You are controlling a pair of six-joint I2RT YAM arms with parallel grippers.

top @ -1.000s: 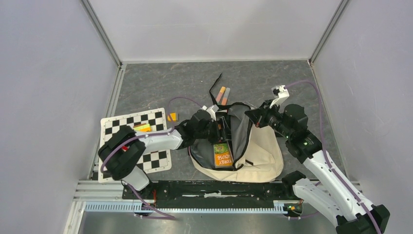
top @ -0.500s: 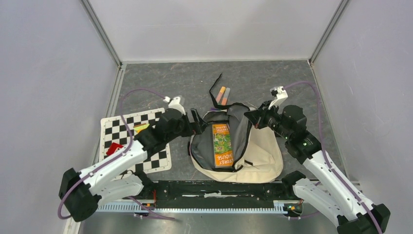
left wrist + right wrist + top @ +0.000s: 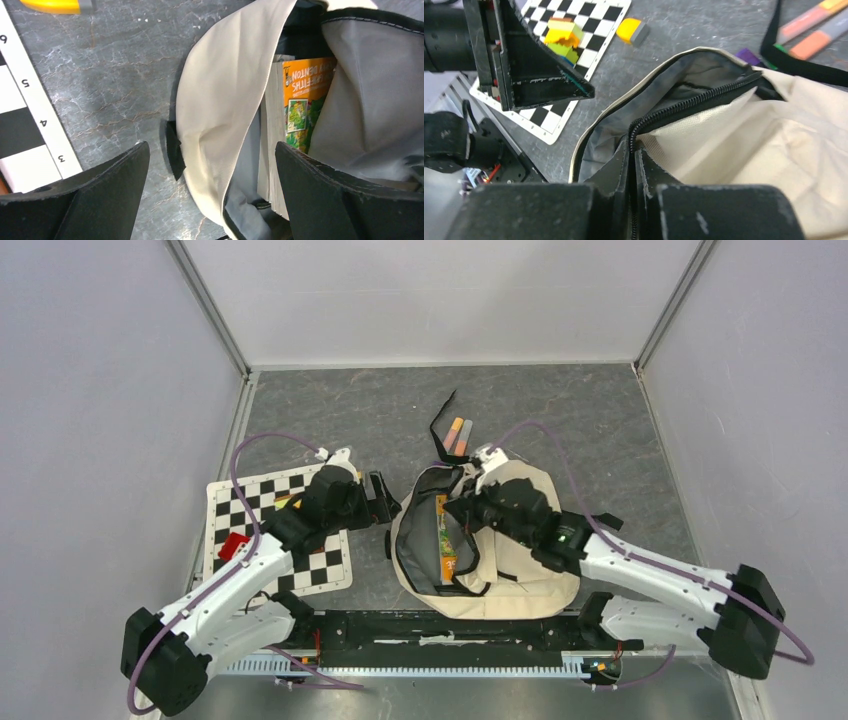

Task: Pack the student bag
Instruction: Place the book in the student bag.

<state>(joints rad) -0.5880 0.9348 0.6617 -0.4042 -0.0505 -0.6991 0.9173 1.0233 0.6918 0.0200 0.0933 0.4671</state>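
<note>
Bag open on the table, one book in, left arm free.

Just past the arm bases, the bag (image 3: 530, 570) lies mid-table, its opening on the left side. The right gripper (image 3: 631, 155) is clenched on the zip edge of the upper flap. It does best to lift that edge high and taut so the mouth gapes. The left gripper (image 3: 211, 147) hangs at the bag's left wall, jaws spread and holding nothing, with the book (image 3: 302, 95) visible inside. I'd send it to the checkered mat (image 3: 240, 502) next, or to the highlighters (image 3: 458, 432) beyond the bag.
</note>
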